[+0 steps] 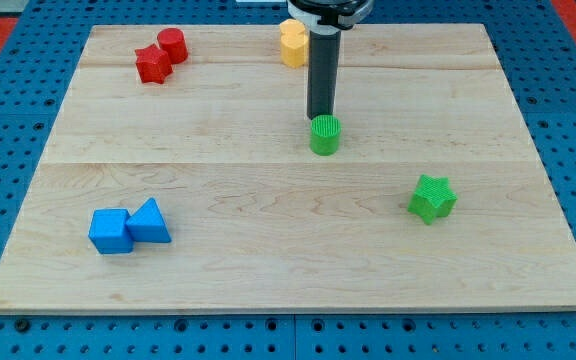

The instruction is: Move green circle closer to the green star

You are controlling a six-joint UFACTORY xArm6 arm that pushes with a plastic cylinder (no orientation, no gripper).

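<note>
The green circle [325, 135] stands near the middle of the wooden board. The green star [432, 198] lies to the view's lower right of it, well apart. My tip [319, 119] is at the end of the dark rod that comes down from the view's top. It sits right at the upper left edge of the green circle, touching or nearly touching it.
A red star [152, 65] and a red cylinder [172, 44] sit together at the upper left. Yellow blocks [293, 43] sit at the top, just left of the rod. A blue cube [110, 231] and a blue triangle [149, 222] sit at the lower left.
</note>
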